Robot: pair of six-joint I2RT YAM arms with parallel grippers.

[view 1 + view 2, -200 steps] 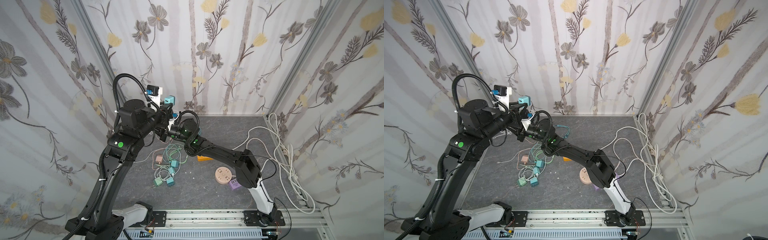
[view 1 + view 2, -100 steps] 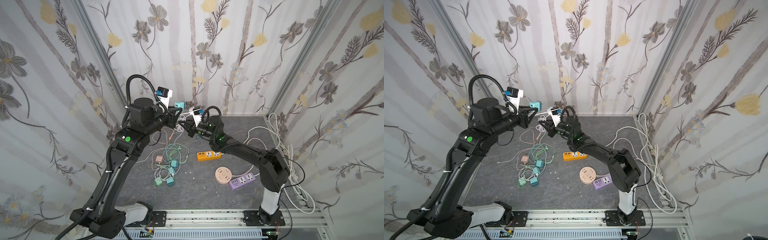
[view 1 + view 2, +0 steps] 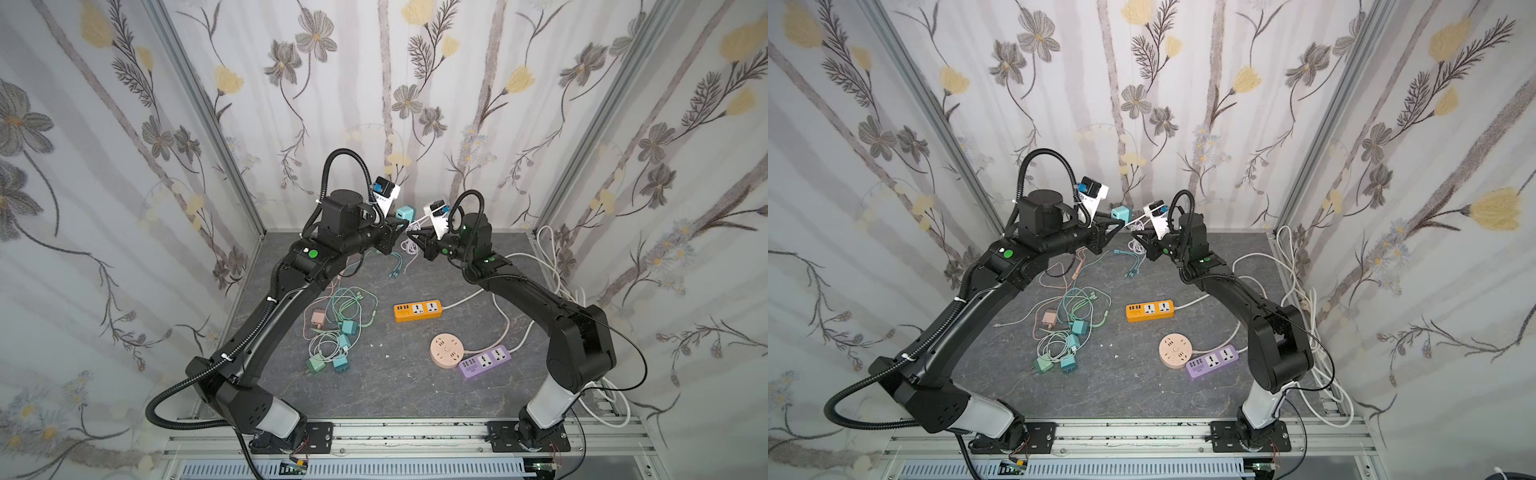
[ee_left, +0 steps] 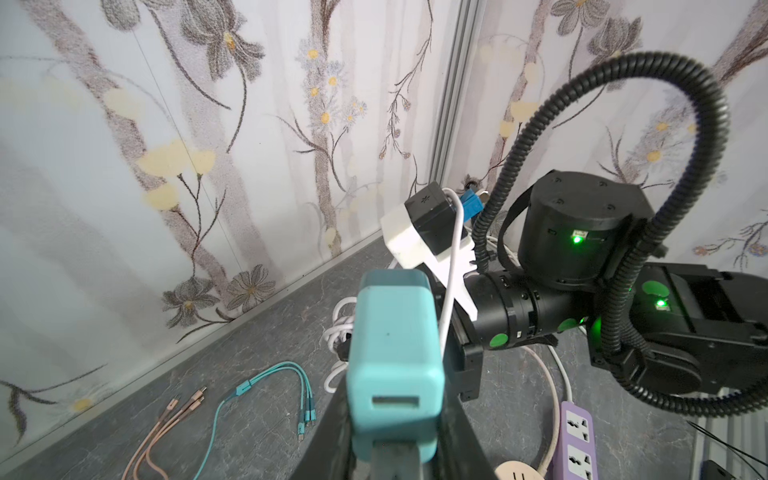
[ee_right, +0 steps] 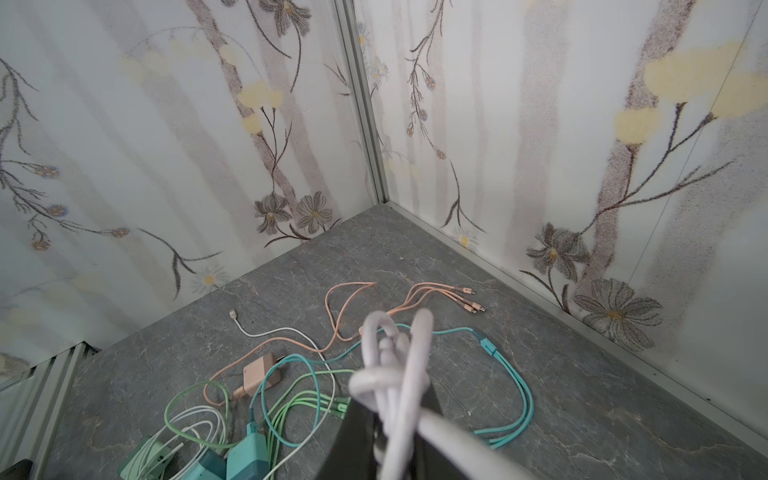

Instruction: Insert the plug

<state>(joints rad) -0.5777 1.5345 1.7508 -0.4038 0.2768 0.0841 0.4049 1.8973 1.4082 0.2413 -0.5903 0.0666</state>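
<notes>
Grey stone-look tabletop (image 3: 415, 399), floral walls (image 3: 415, 83) on three sides. You had both tips up near the back wall, facing each other, close but apart. Your left gripper (image 3: 400, 226) was clamped on the teal adapter (image 4: 395, 353), with its USB port (image 4: 395, 402) facing back toward its own wrist. Your right gripper (image 3: 417, 241) was pinched shut on a looped white cable (image 5: 395, 374). The plug end couldn't be picked out in the bundle. So both task pieces were in the air, not on the table.

Judgement, step in hand: mating cable plug to adapter port. To do it well you'd want the plug clear of the loops and gripped close behind the head so it can't flop. Turn the port square to the cable, then push slow and straight, left side held rigid. Risk: slack loops snagging btw the tips.

Count:
- 2 grippers.
- 3 sockets: orange strip (image 3: 417, 311), purple strip (image 3: 484, 361), round peach socket (image 3: 448, 350).
- 1 adapter held, approx 5 more in the tangle (image 3: 332, 336). Hard to be sure.
- 2 three-head leads: teal lead (image 5: 507, 374), peach lead (image 5: 440, 291).
</notes>
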